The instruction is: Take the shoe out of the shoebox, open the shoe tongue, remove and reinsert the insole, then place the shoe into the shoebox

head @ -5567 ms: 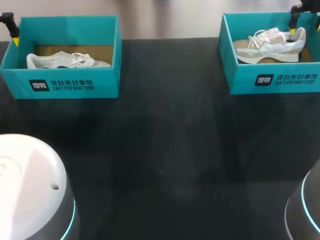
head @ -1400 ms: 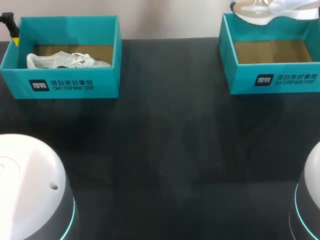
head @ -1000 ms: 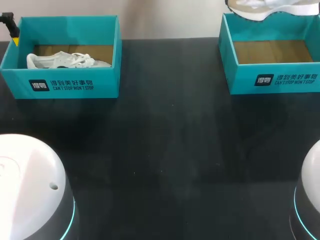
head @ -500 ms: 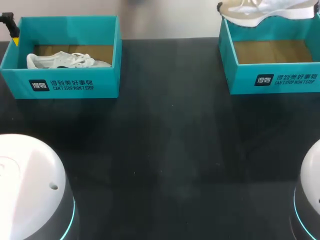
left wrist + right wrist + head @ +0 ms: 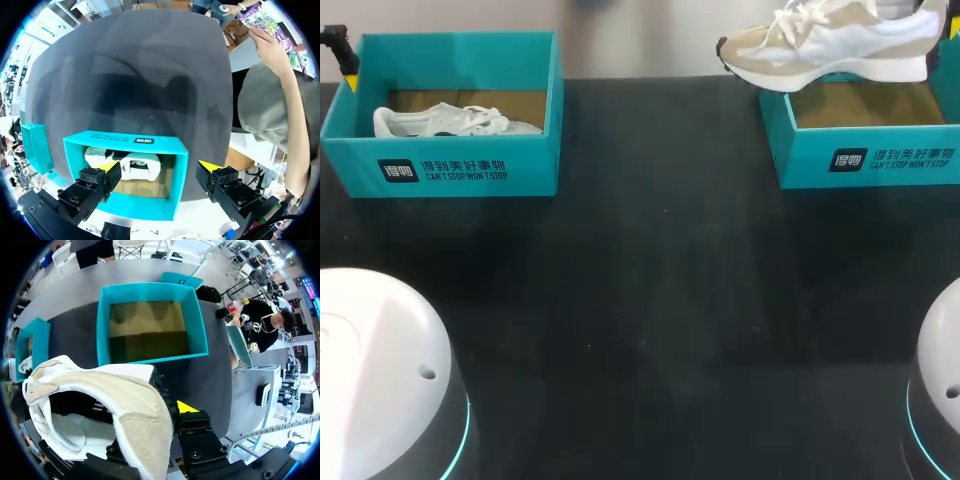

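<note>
Step in hand: taking the sneaker out of the right shoebox; judged to be early in the task, with tongue and insole work not yet begun.
Sneaker position: held in the air, clear of the box floor, over the box's wall on the side towards the middle of the worktop; the box beneath it holds nothing.
Long axis: roughly level and running across the worktop, toe towards the middle, heel at the right arm's side.
Right hand: clamped on the sneaker's heel collar. One yellow tip shows outside the heel; the other is hidden by the shoe.
Right arm pose: enters from the far right corner, hand above the box.
Left hand: fingers spread wide, holding nothing, above the left shoebox, which contains a second sneaker.
Nearer arm: the right; the left is well apart from the task's sneaker.
Next move, as judged: set it down on the open worktop, sole down.
</note>
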Available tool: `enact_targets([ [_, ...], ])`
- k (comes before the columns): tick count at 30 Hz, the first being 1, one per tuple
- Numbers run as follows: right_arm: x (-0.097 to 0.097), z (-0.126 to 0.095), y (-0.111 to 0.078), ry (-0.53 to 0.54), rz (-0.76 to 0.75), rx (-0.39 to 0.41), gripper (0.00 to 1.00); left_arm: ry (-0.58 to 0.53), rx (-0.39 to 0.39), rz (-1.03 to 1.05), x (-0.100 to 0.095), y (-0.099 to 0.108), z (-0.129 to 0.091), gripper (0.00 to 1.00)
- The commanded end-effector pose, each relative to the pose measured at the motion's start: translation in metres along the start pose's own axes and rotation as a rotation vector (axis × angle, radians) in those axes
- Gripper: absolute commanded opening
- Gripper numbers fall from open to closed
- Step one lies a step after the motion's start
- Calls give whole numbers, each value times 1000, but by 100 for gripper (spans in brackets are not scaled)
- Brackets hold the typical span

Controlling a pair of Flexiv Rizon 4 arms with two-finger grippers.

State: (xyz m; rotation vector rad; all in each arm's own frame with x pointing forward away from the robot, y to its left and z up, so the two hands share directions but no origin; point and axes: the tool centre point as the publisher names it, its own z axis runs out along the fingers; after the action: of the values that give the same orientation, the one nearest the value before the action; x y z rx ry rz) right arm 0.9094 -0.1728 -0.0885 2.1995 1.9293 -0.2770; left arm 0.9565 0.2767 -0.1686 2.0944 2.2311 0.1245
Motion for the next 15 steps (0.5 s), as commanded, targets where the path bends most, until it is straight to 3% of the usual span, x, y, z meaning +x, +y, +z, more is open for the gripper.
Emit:
enact_targets([
  [1, -3, -1, -6, 7, 2, -22, 0, 3, -3, 0, 0, -1, 0, 100],
  [11, -3, -1, -6, 7, 2, -22, 0, 3, -3, 0, 0, -1, 0, 100],
  [13, 5, -1, -6, -23, -6, 0, 0, 3, -3, 0, 0, -1, 0, 100],
  [15, 15, -2, -17, -30, -20, -7, 0, 3, -3, 0, 0, -1, 0, 100],
])
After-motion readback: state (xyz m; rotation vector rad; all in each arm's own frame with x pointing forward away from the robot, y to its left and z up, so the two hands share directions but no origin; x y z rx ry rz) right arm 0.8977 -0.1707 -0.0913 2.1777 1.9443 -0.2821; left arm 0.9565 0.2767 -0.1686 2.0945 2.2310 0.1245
